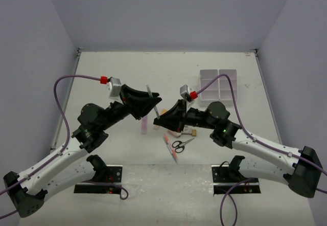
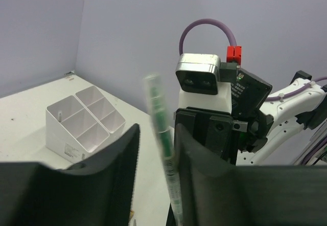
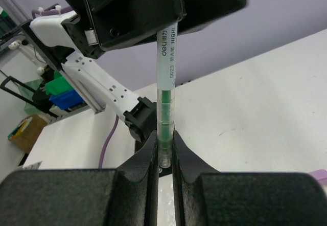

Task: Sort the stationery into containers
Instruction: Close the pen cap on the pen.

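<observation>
A green-grey pen [image 1: 149, 92] stands raised between my two grippers over the middle of the table. My right gripper [image 1: 163, 116] is shut on its lower end; in the right wrist view the fingers [image 3: 148, 159] pinch the clear barrel with green refill [image 3: 164, 103]. My left gripper [image 1: 153, 105] is around the pen's upper part with its jaws apart. In the left wrist view the pen [image 2: 166, 149] leans against the right finger [image 2: 204, 175], with a gap to the left finger. The white six-compartment organiser box [image 1: 218, 85] stands at the back right, also in the left wrist view [image 2: 59, 139].
On the table below the grippers lie black-handled scissors [image 1: 180, 144], a pink-red pen [image 1: 171, 149], a lilac highlighter [image 1: 144, 125], a tan eraser [image 1: 193, 132] and small pink and white items [image 1: 176, 133]. Grey walls enclose three sides.
</observation>
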`<action>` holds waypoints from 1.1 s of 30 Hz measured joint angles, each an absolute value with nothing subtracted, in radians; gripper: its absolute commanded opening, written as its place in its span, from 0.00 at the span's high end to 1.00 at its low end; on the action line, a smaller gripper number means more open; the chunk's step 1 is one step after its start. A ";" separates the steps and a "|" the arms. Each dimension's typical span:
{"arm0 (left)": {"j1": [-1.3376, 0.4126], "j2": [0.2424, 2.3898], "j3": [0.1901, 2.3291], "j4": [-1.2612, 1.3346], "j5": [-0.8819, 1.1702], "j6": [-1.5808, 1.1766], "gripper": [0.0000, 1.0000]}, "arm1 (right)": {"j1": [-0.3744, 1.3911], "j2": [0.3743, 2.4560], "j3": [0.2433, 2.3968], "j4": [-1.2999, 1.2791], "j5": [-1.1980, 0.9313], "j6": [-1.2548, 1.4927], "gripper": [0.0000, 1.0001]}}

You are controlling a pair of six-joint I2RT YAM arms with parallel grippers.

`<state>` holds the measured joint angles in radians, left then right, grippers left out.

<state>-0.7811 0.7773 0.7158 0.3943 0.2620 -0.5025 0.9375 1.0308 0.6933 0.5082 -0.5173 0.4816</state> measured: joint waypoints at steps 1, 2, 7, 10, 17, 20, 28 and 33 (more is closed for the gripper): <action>-0.781 0.776 0.716 0.395 0.263 -0.508 0.82 | 0.938 1.031 0.693 0.503 -0.516 0.475 1.00; -0.781 0.775 0.716 0.395 0.267 -0.511 0.91 | 0.938 1.031 0.693 0.497 -0.514 0.471 1.00; -0.788 0.776 0.716 0.403 0.301 -0.540 1.00 | 0.939 1.031 0.693 0.475 -0.506 0.439 1.00; -0.788 0.777 0.713 0.406 0.309 -0.542 1.00 | 0.940 1.029 0.693 0.471 -0.506 0.433 1.00; -0.786 0.775 0.677 0.458 0.314 -0.561 1.00 | 0.942 1.026 0.693 0.452 -0.502 0.428 1.00; -0.786 0.781 0.662 0.476 0.315 -0.568 1.00 | 0.942 1.026 0.694 0.440 -0.496 0.426 1.00; -0.781 0.776 0.564 0.616 0.300 -0.629 1.00 | 0.945 1.027 0.728 0.348 -0.488 0.399 1.00; -0.792 0.766 0.524 0.684 0.269 -0.647 1.00 | 0.947 1.036 0.766 0.293 -0.490 0.382 1.00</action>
